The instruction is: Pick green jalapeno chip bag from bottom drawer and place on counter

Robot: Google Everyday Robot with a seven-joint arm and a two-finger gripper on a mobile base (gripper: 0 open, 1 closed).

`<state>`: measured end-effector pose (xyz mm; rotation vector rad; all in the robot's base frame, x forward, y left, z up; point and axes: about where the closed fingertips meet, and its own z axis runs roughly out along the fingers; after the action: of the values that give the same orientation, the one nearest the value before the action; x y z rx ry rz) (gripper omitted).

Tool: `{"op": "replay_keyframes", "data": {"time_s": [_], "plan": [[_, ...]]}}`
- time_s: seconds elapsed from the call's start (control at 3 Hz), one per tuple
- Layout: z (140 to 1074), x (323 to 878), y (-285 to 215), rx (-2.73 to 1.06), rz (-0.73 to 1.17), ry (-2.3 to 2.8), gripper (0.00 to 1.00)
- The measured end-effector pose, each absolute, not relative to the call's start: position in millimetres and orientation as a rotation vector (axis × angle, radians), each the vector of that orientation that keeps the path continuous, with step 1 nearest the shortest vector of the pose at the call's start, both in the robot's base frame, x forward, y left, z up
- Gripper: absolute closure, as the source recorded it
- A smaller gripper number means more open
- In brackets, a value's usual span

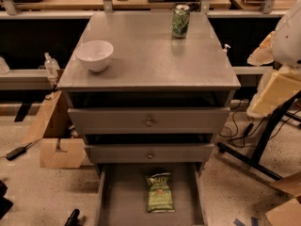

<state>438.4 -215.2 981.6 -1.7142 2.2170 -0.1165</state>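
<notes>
Bottom drawer (122, 197) cropped; end effector partly in view at right.

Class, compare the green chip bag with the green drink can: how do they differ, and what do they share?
The chip bag lies flat in the open bottom drawer; the can stands upright on the counter. The bag is a flattish pouch; the can is a cylinder. Both are green. The claw is partly in view; its yellowish fingers and pale arm casing show at right.
</notes>
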Motion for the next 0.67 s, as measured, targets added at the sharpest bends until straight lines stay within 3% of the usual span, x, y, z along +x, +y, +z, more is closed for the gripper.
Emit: {"op": "replay_keyframes", "data": {"time_s": [0.33, 0.67], "plan": [[985.1, 438.4, -214.2, -1.708, -0.128, 2.208, 0.00], [985.1, 438.4, -214.2, -1.708, -0.128, 2.208, 0.00]]}}
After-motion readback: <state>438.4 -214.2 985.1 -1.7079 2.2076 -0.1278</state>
